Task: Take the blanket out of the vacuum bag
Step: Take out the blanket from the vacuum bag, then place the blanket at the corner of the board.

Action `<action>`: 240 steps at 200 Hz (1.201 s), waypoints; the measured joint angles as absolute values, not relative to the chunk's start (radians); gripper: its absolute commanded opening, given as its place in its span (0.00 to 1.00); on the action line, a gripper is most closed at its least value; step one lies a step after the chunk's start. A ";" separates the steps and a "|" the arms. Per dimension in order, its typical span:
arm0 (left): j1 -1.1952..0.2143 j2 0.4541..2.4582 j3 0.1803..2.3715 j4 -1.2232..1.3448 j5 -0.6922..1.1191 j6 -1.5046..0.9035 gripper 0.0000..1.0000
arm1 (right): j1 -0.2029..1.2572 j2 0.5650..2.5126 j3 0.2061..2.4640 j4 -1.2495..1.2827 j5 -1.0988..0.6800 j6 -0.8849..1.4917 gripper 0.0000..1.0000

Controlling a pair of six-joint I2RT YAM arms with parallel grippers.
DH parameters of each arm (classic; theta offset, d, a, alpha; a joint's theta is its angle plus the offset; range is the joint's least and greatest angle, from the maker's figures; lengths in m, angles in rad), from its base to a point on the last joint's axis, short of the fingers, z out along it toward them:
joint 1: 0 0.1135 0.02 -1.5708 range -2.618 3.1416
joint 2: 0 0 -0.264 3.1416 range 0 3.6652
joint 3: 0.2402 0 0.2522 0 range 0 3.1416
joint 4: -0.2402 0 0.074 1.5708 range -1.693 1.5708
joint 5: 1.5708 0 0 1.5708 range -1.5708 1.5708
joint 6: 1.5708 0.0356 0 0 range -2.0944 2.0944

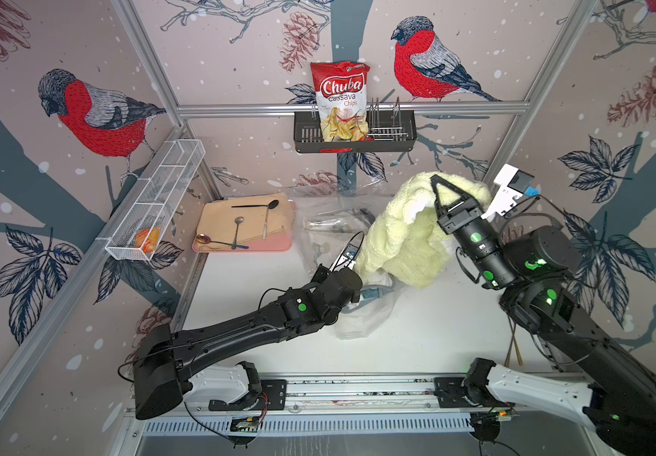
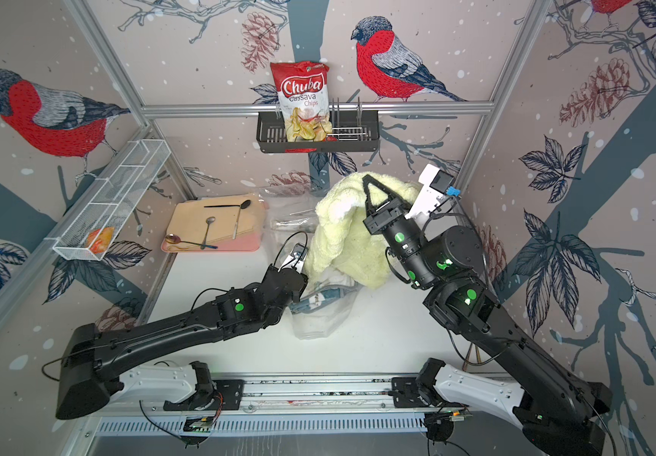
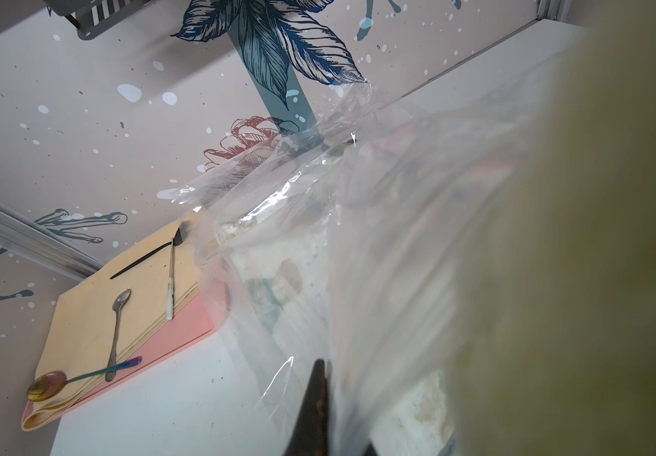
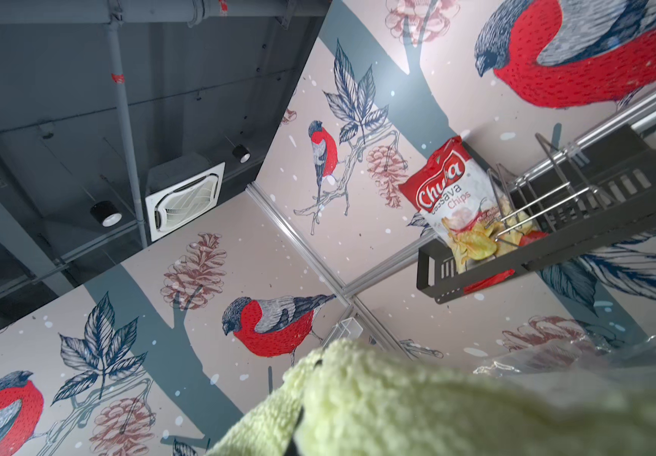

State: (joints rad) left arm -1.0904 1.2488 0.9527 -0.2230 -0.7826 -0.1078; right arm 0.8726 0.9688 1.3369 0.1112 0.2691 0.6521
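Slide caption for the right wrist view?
Pale yellow blanket fills the foreground; red chips bag stands in the black wall basket.

The whole cell is viewed downward from high at the front in both top views, with a red-and-white crinkled chips bag (image 1: 340,98) faced on the back wall. The left wrist view is taken low, below the chips bag, close against a crinkly transparent plastic vacuum bag (image 3: 358,256). A flat pink plastic tray (image 3: 199,319) is shared with both top views. The right wrist view is tilted upward from below and right of the chips bag, likewise shared, over a pale yellow fluffy blanket (image 4: 397,402) pressed near.
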 measured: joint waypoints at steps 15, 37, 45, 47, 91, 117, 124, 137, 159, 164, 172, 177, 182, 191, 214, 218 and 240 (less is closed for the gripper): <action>-1.090 1.253 0.953 -0.225 -0.781 -0.109 0.00 | 0.807 0.979 1.372 0.091 0.227 0.654 0.00; -1.089 1.254 0.954 -0.230 -0.781 -0.109 0.00 | 0.690 0.980 1.380 0.073 0.161 0.662 0.00; -1.089 1.254 0.954 -0.231 -0.781 -0.109 0.00 | 0.642 0.981 1.375 0.068 0.132 0.677 0.00; -1.089 1.254 0.954 -0.231 -0.781 -0.109 0.00 | 0.630 0.981 1.373 0.067 0.126 0.685 0.00; -1.079 1.254 0.954 -0.241 -0.786 -0.115 0.00 | 0.337 0.960 1.245 0.050 -0.081 0.791 0.00; -1.073 1.254 0.954 -0.242 -0.788 -0.116 0.00 | 0.173 0.940 1.151 0.096 -0.215 0.861 0.00; -1.068 1.254 0.954 -0.243 -0.790 -0.116 0.00 | 0.145 0.928 1.114 0.104 -0.247 0.883 0.00; -1.053 1.254 0.954 -0.246 -0.800 -0.117 0.00 | 0.094 0.897 1.040 0.110 -0.300 0.904 0.00; -1.007 1.234 0.952 -0.254 -0.813 -0.125 0.00 | 0.012 0.829 0.938 0.120 -0.376 0.947 0.00; -0.997 1.227 0.951 -0.254 -0.813 -0.128 0.00 | 0.000 0.818 0.923 0.125 -0.387 0.949 0.00; -0.987 1.218 0.948 -0.253 -0.813 -0.131 0.00 | -0.012 0.811 0.901 0.134 -0.407 0.956 0.00; -0.983 1.214 0.946 -0.253 -0.813 -0.131 0.00 | -0.015 0.811 0.887 0.143 -0.421 0.968 0.00; -0.981 1.212 0.944 -0.253 -0.813 -0.131 0.00 | -0.019 0.813 0.873 0.151 -0.434 0.968 0.00; -0.979 1.212 0.942 -0.253 -0.812 -0.131 0.00 | -0.026 0.825 0.850 0.162 -0.458 0.968 0.00; -0.974 1.216 0.942 -0.253 -0.813 -0.130 0.00 | -0.041 0.903 0.817 0.178 -0.477 0.971 0.00; -0.972 1.216 0.942 -0.253 -0.812 -0.130 0.00 | -0.043 0.923 0.817 0.180 -0.481 0.972 0.00; -0.965 1.214 0.941 -0.252 -0.807 -0.128 0.00 | -0.046 1.059 0.881 0.202 -0.501 0.965 0.00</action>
